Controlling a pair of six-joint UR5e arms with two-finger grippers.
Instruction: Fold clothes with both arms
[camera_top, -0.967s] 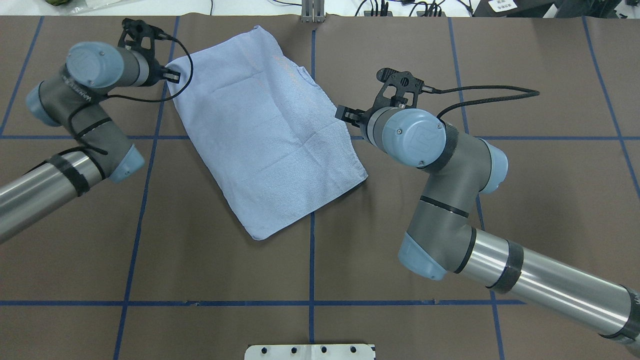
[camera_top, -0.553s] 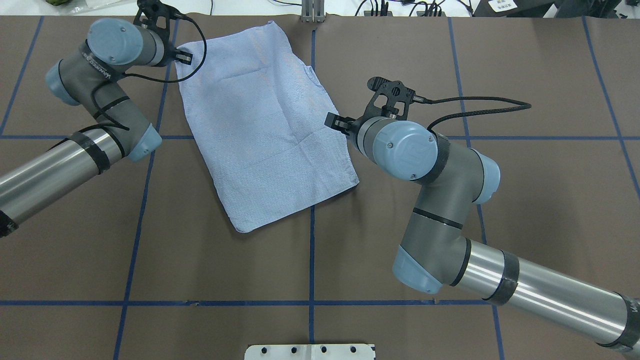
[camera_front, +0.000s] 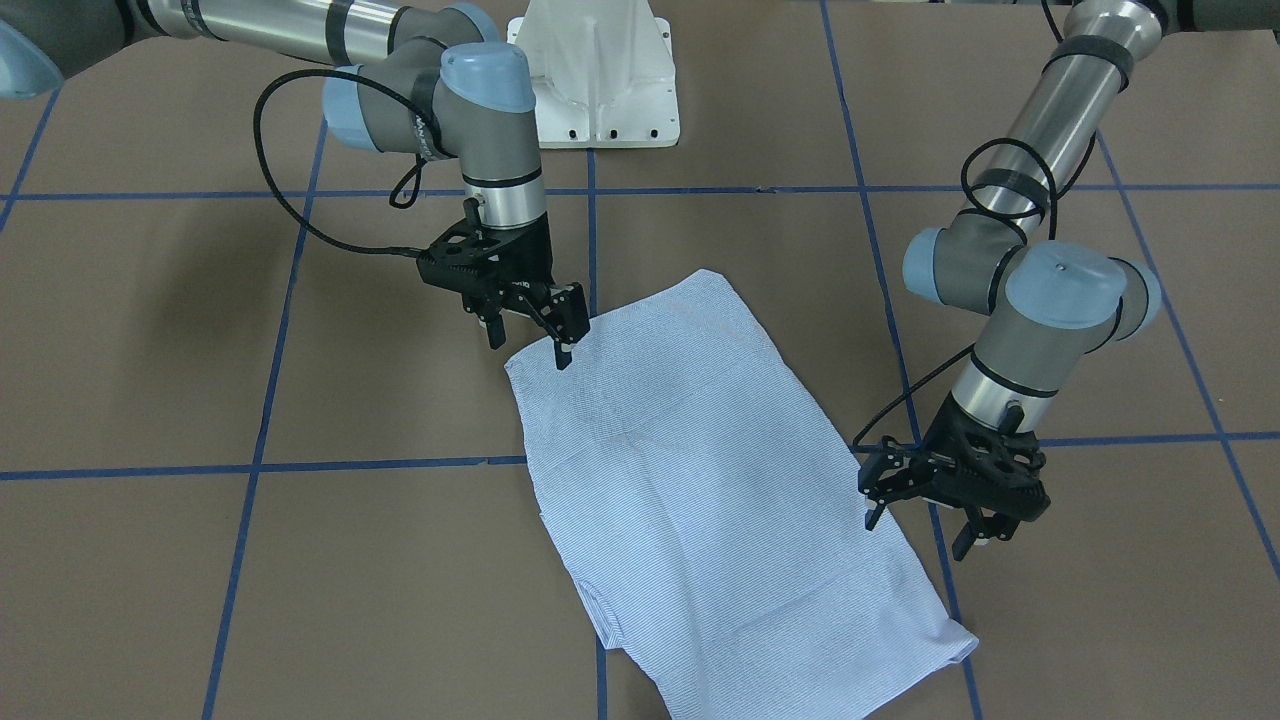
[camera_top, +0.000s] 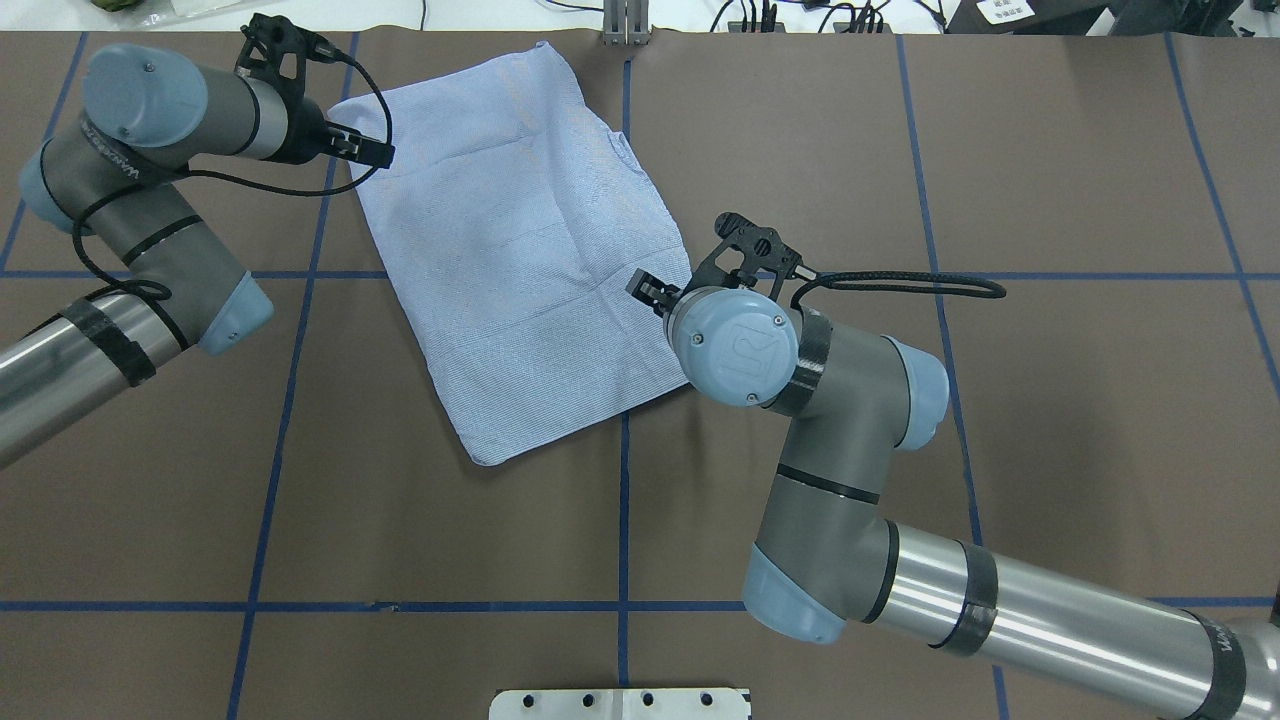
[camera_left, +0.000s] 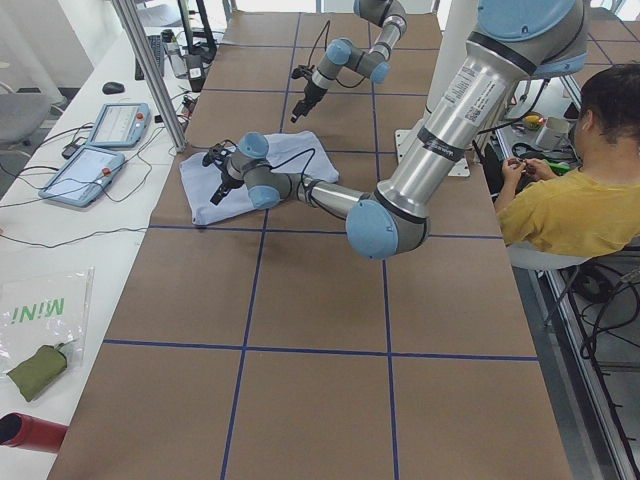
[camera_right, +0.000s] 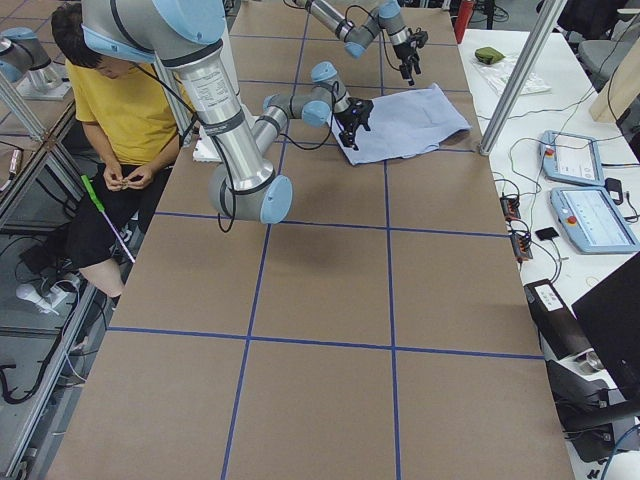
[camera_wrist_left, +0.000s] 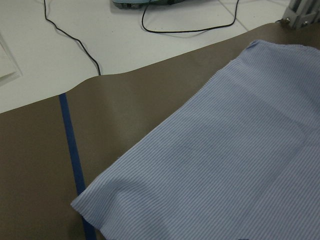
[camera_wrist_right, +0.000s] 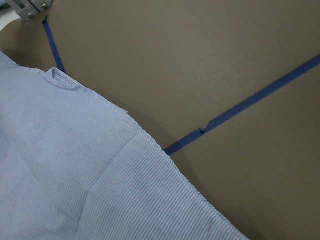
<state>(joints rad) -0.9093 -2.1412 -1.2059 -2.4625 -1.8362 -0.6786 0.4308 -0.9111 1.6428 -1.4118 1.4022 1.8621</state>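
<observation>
The black two-finger left gripper (camera_front: 916, 534) hangs spread wide, holding nothing. Just beside it to the right, a folded light blue, finely striped shirt (camera_front: 700, 480) lies flat on the brown, blue-taped table (camera_front: 300, 560). The black right gripper (camera_front: 529, 352) is also wide open, one fingertip over the shirt's corner

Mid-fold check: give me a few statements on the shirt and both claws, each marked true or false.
1. The shirt lies flat on the table. True.
2. The right claw is shut on the shirt. False: its jaws stand apart at a corner of the shirt.
3. The left claw is open. True.
4. Both claws are at the same edge of the shirt. False: they are at opposite edges.
</observation>
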